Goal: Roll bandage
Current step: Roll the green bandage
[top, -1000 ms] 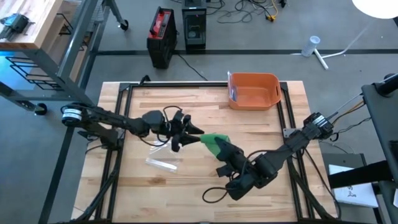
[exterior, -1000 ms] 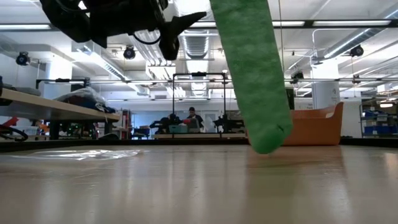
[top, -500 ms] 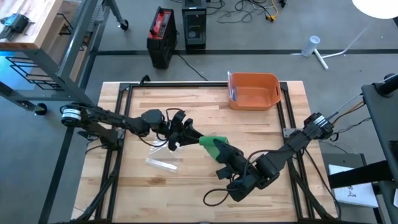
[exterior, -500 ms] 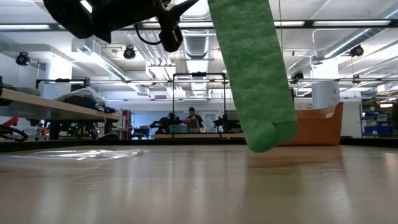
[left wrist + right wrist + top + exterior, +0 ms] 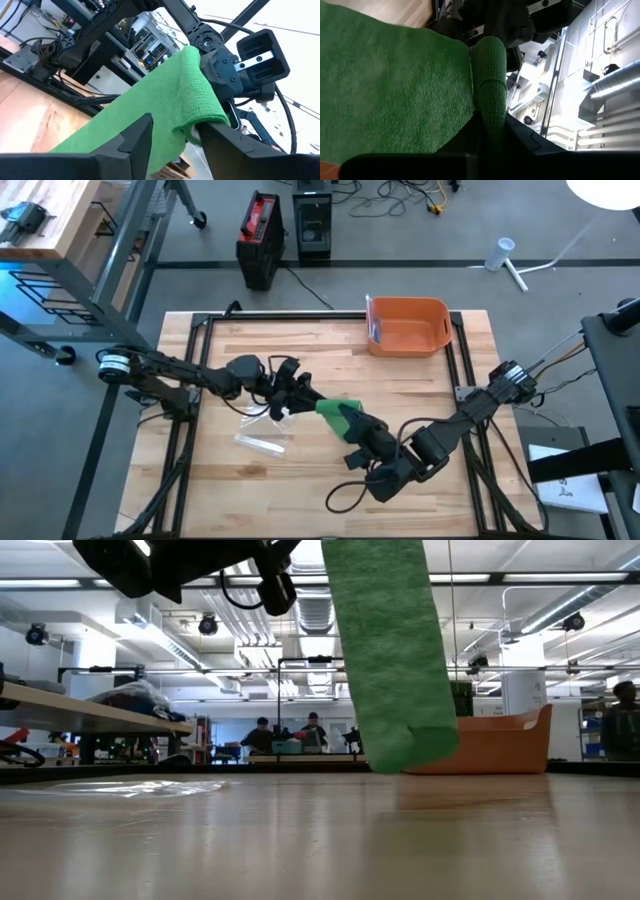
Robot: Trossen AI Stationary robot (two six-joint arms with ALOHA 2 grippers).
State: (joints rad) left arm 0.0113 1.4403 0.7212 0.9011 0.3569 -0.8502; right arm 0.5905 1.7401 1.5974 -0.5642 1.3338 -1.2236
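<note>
**Green bandage hanging between two grippers**

Green woven bandage [image 5: 338,412] is hanging above mid-table, the right gripper [image 5: 357,430] pinching it shut. The left gripper [image 5: 298,399] is straddling its top end, fingers part-open; closing off-centre could drop it. Far off, the orange plastic bin [image 5: 407,326] is holding something small I cannot identify.

Grey floor [image 5: 560,220], ceiling strip lights [image 5: 560,580], wooden workbench [image 5: 50,220], seated people [image 5: 312,730] beyond.
</note>
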